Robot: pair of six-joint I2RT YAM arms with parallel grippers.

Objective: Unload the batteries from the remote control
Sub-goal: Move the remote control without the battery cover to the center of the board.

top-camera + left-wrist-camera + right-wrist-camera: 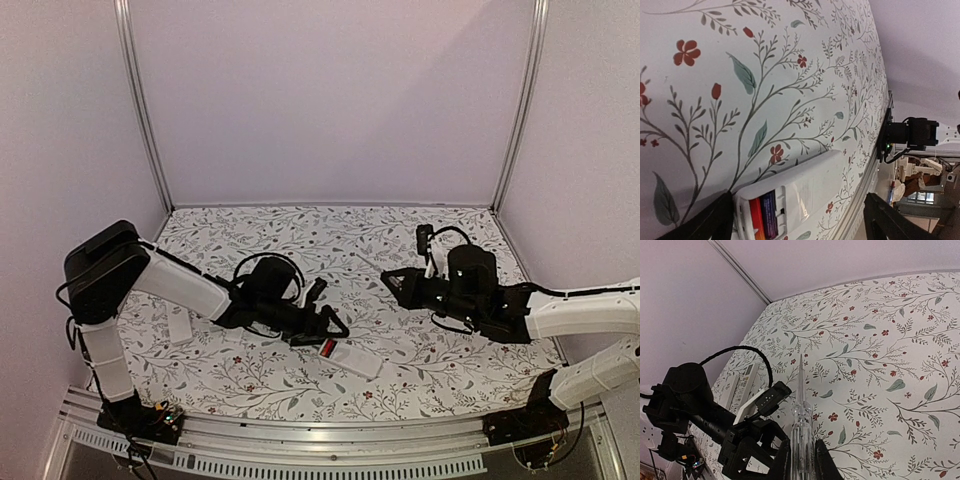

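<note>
Batteries (764, 220) sit half cut off inside the open remote (810, 185).

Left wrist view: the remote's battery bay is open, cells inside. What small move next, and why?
Probably lower the open left gripper to straddle and steady the remote: it hovers above it, batteries exposed, while the right gripper, shut on the clear tool, sits well off to the side.
</note>
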